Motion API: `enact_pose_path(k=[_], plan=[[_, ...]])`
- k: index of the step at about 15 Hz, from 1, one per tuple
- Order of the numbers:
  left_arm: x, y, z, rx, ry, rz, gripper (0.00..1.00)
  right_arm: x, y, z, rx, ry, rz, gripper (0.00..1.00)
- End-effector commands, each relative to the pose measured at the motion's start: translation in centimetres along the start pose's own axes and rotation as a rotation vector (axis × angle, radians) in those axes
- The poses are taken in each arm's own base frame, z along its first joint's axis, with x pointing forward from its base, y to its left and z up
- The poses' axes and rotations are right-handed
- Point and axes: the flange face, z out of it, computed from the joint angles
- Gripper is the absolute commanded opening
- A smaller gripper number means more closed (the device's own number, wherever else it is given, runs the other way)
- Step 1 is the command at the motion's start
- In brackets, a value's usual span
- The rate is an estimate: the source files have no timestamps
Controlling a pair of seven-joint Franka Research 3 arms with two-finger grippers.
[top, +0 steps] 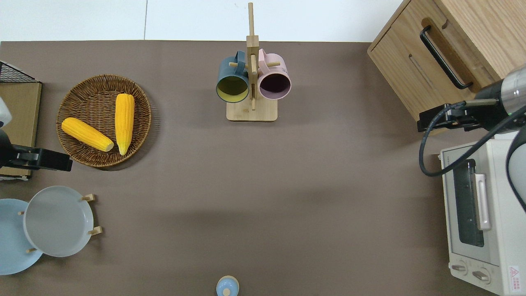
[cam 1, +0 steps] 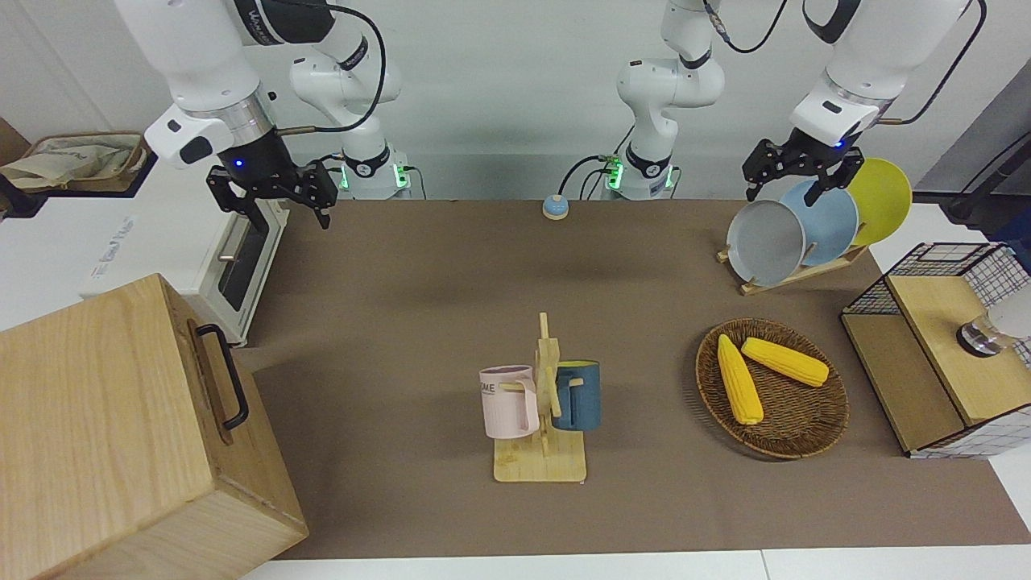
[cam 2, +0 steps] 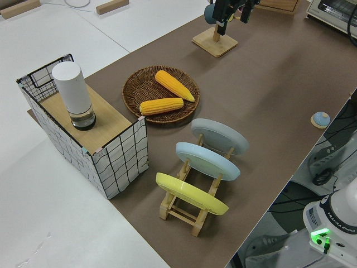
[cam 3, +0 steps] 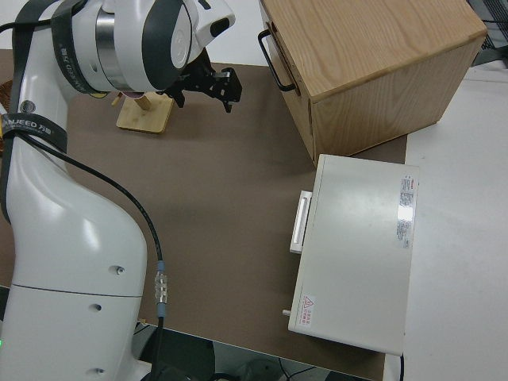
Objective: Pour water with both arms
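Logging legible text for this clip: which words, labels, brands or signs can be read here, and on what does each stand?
"OME": on the pink mug hanging on the wooden mug rack; its start is hidden.
Red warning triangle with fine print: on the white toaster oven; too small to read.
Long label on the oven's top: blurred.
Grey lettering on the white surface beside the oven: unreadable.
Lettering on the right arm: unreadable.
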Motion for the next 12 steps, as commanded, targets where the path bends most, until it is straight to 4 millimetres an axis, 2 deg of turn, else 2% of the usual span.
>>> enact_pose_path(k=[1,5,6,7,9,12], plan=[[-0.1,-0.2,-0.2,-0.004,0.016,0.012,0.99,-0.5,0.6,-0.4,0.017,0.006,-0.003,0.992],[-0.1,-0.4,0.0,-0.002,0.013,0.009,0.99,-0.6,-0.6,-0.5,0.030,0.007,-0.020,0.992],[0.0,-0.8,0.2,-0.005,0.009,0.003,0.99,-0.6,-1.0,-0.4,0.027,0.010,-0.026,0.992],[-0.1,-2.2,0.3,-0.005,0.009,-0.020,0.99,-0.2,-1.8,0.6,0.026,0.003,-0.041,0.992],[-0.1,-4.3,0.3,0.000,0.027,0.000,0.99,1.1,-4.1,3.8,0.028,-0.010,-0.077,0.992],[-0.6,-10.5,0.6,0.011,0.054,0.054,0.99,3.7,-11.1,11.1,0.037,0.003,-0.122,0.992]])
